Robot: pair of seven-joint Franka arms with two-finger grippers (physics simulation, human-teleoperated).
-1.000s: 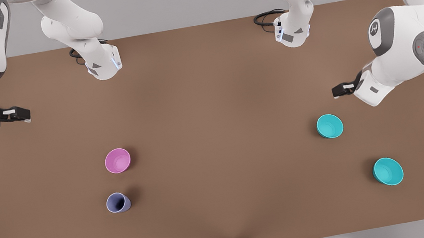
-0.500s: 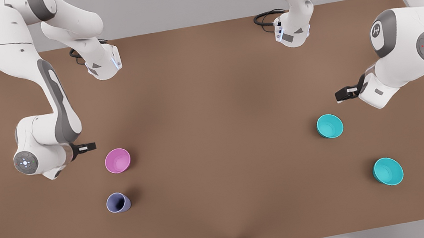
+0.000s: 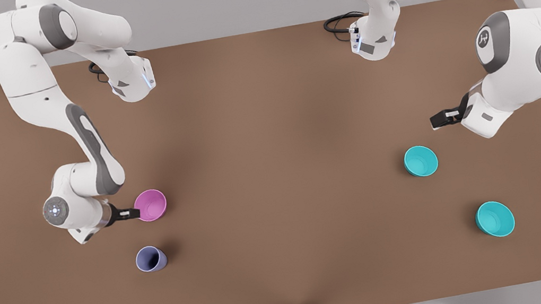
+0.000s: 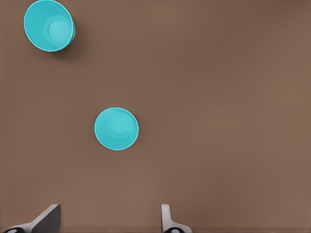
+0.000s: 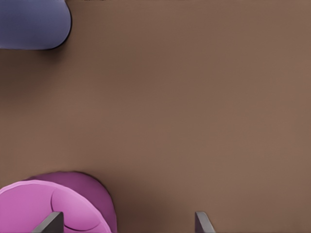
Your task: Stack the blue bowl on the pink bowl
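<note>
The pink bowl (image 3: 150, 204) sits upright on the table at the front view's left. My right gripper (image 3: 134, 213) is at its rim and open. In the right wrist view one fingertip (image 5: 49, 222) is over the pink bowl (image 5: 53, 204) and the other is beyond its rim, so the bowl's wall lies between them; the gripper (image 5: 126, 224) holds nothing. Two teal bowls stand at the front view's right, one nearer (image 3: 421, 160) my left gripper (image 3: 435, 122) and one farther (image 3: 495, 218). The left gripper (image 4: 108, 222) hovers open, apart from the near blue bowl (image 4: 116, 128).
A lavender-grey cup (image 3: 151, 258) stands just in front of the pink bowl, and its side also appears in the right wrist view (image 5: 31, 24). The second teal bowl (image 4: 49, 25) lies beyond the first. Both arm bases (image 3: 131, 84) stand at the brown table's (image 3: 273, 173) back.
My right arm swung in from the front view's far left edge and down to the pink bowl's rim. My left gripper drifted slightly toward the near teal bowl. No bowl has moved.
</note>
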